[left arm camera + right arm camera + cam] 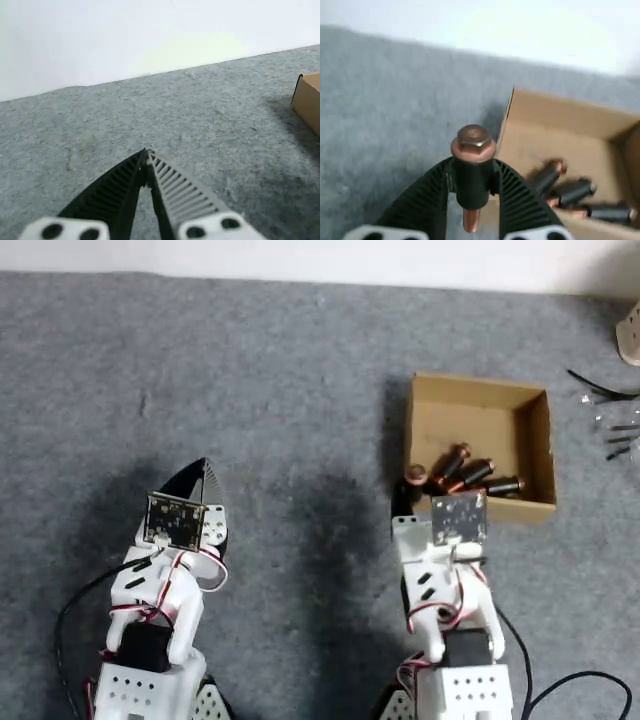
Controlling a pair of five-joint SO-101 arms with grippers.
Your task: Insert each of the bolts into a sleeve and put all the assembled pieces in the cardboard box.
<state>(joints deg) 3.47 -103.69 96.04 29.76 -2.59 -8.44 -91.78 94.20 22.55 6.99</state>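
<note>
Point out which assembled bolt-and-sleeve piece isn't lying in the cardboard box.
The piece held upright in the right gripper, copper head up. The other three lie on their sides inside the cardboard box.

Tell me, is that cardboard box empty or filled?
Partly filled. Three bolt-and-sleeve pieces lie in the box, with bare cardboard floor beside them.

Robotics lab bench, grey felt-covered table (250, 370), plain white wall (125, 35), loose black parts (605, 393)
</note>
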